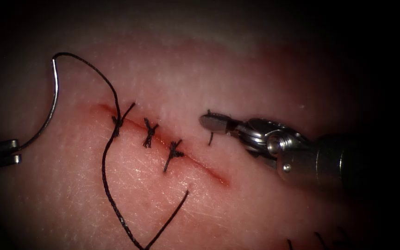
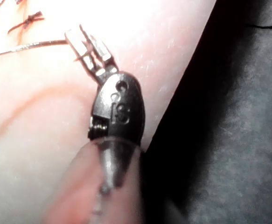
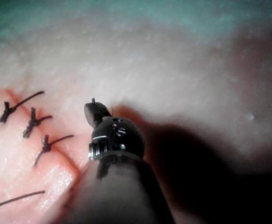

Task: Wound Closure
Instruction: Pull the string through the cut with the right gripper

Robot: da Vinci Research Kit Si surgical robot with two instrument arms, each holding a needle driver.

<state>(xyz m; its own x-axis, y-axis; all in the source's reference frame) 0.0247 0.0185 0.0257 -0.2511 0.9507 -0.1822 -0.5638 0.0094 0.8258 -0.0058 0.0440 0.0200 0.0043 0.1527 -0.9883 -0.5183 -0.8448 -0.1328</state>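
Steel needle [image 1: 52,99] clamped in left tool [image 1: 5,155] fingers, out of the tissue [image 1: 255,78].
Right tool [image 1: 214,122], fingers clamped on a thread stub [image 1: 210,138] at 3 o'clock; trailing thread [image 1: 109,185] risks snagging knots [image 1: 149,133].

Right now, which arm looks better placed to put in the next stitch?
Probably the left. The left tool already grips the needle near one end, clear of the tissue, left of the cut. The right tool is shut on a short cut end of thread.

Beyond the edge, in the left wrist view, a dark grey mottled surface [image 2: 238,140] lies with a thin dark strand [image 2: 266,25] on it.
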